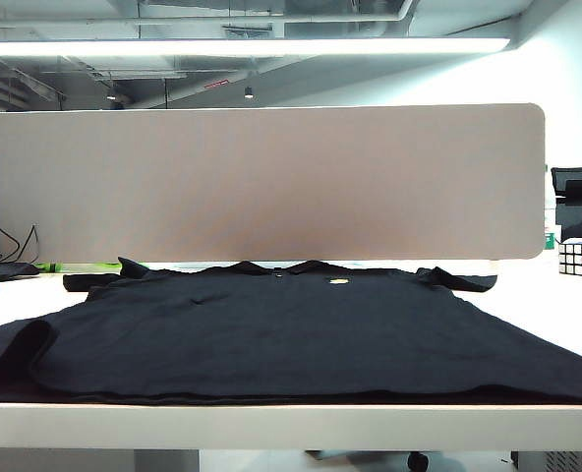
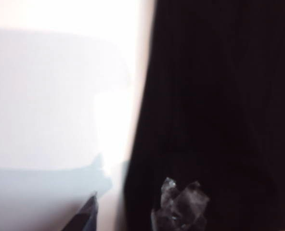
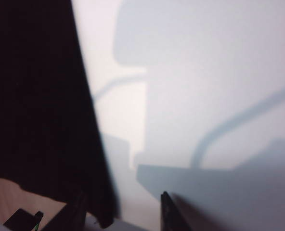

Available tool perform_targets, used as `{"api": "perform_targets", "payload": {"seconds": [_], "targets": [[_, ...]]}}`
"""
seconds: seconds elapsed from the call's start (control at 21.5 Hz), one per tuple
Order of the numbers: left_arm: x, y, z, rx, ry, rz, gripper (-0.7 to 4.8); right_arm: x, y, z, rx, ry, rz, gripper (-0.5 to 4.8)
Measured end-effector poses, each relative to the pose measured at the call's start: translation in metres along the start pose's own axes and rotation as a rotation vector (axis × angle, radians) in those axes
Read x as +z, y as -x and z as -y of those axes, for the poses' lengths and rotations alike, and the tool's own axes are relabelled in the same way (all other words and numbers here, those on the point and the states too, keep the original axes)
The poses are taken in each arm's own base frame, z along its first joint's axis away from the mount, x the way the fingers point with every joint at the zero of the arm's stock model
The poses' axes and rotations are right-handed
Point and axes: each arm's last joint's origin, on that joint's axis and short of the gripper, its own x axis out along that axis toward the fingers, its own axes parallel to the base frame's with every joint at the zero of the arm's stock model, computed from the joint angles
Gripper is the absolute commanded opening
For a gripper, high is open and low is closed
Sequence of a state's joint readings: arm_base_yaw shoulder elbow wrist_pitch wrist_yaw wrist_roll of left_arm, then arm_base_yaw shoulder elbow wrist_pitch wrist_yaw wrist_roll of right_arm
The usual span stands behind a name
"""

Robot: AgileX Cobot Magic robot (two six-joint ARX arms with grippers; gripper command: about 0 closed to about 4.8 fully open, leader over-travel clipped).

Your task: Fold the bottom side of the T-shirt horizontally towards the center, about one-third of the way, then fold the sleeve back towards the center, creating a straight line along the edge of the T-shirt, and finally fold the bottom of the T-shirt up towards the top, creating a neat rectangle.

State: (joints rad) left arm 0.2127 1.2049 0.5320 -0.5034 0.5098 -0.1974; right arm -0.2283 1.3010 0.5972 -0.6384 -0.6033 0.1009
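T-shirt [image 1: 271,334], large plain black collared cloth, lies flat across white table [image 1: 271,425], hem along near edge; left gripper [image 2: 128,211] and right gripper [image 3: 121,211] each hover over a side edge of it, jaws parted, holding nothing.

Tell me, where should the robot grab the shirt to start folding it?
Probably at its near hem, one gripper toward each end, coming in low from the table's front. The shirt lies flat, and that long straight edge sits by the table rim, so fingers could slide under it. The left gripper and right gripper hover at the cloth's side edges.
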Motion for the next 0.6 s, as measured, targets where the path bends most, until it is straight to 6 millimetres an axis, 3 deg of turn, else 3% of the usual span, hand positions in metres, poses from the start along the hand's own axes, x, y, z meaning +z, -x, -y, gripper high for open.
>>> {"api": "perform_targets", "payload": {"seconds": [0.28,0.46,0.6], "targets": [[0.001,-0.010,-0.002,-0.009,0.005,-0.050,1.54,-0.002,-0.005,-0.007,0.007,0.029,-0.030,2.15],[0.004,-0.016,0.000,-0.039,-0.016,-0.069,1.85,-0.003,-0.008,-0.009,0.003,0.039,-0.044,2.80],[0.004,-0.016,0.001,-0.053,-0.027,-0.073,1.84,-0.003,-0.011,-0.014,0.020,0.060,-0.063,2.81]]}}
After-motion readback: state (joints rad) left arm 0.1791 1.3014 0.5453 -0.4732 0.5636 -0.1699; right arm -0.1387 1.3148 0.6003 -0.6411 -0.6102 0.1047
